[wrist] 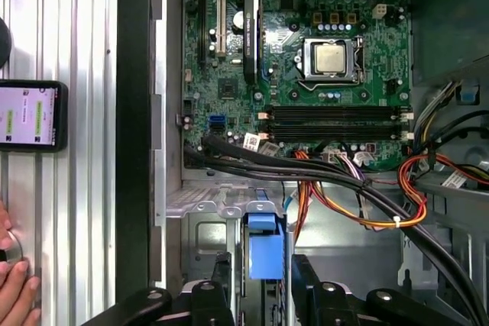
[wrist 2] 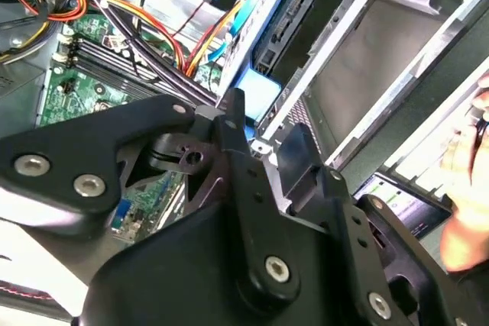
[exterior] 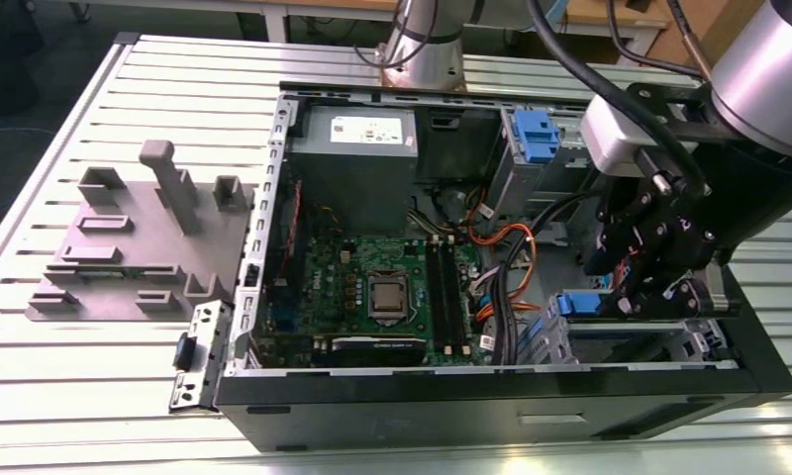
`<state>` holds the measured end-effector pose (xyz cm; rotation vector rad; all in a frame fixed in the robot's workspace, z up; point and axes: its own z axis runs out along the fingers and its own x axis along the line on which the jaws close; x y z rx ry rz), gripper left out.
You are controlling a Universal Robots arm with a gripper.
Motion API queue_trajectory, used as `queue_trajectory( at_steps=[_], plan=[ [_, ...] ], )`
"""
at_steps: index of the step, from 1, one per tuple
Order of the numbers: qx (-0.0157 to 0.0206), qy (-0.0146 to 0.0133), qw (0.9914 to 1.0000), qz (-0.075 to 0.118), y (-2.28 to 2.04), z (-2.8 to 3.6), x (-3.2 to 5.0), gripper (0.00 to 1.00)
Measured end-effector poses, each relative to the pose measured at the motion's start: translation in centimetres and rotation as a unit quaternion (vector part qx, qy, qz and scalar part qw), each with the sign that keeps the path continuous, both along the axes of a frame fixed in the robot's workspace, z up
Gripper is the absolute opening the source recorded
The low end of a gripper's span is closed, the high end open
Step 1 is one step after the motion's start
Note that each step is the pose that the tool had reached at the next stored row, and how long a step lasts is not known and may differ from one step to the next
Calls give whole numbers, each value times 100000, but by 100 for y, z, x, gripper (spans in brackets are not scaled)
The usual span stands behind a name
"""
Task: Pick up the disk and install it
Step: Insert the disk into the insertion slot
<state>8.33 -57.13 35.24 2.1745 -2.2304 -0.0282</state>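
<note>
My claw [wrist: 263, 266] straddles the disk [wrist: 266, 246], on edge in the drive bay [wrist: 200, 227] — gripped or merely flanked, I cannot tell — and any tilt could jam it there or snag the cables [wrist: 336, 185].

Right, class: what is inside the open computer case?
A green motherboard, a grey metal box, orange and black cables, and the blue-framed disk at the tool. The arm hides part of the drive bay.
</note>
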Motion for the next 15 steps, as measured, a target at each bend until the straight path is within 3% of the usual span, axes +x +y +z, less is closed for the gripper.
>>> queue_trajectory(
  at_steps=[2, 5, 10, 15],
  plan=[
    [5, -32, 100000, 1, 0, -25, 0, 44],
    [2, -86, 100000, 1, 0, -57, 0, 36],
    [-13, -146, 100000, 0, 0, -85, 0, 13],
    [-6, -148, 100000, 0, -1, -88, 0, 11]
  ],
)
